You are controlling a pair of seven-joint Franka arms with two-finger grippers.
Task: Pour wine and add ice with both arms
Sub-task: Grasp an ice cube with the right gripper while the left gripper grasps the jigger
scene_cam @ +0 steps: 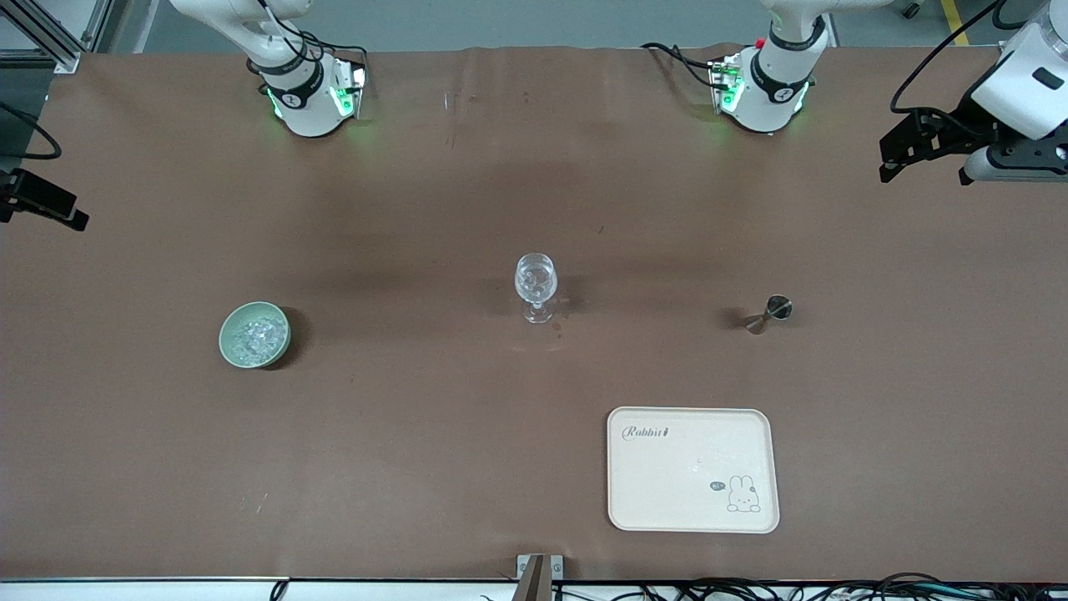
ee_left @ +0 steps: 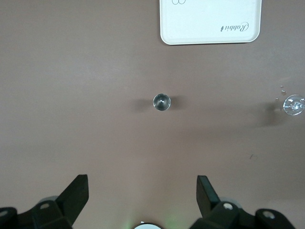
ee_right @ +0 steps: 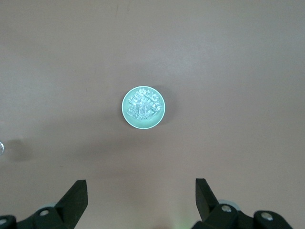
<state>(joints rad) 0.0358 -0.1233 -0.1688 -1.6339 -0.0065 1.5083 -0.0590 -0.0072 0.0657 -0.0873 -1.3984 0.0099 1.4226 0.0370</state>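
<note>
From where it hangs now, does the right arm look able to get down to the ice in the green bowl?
Probably yes. The right gripper hangs high with its fingers spread, the green bowl sits open-topped in bare table, and the ice lies heaped and uncovered. The stemmed glass stands well off toward the table's middle.

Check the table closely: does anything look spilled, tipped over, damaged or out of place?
Mostly tidy. The stemmed glass and metal jigger stand upright, and the ice sits in its green bowl. Only oddity: a few tiny glints on the table beside the glass's foot, possibly droplets or ice bits.
</note>
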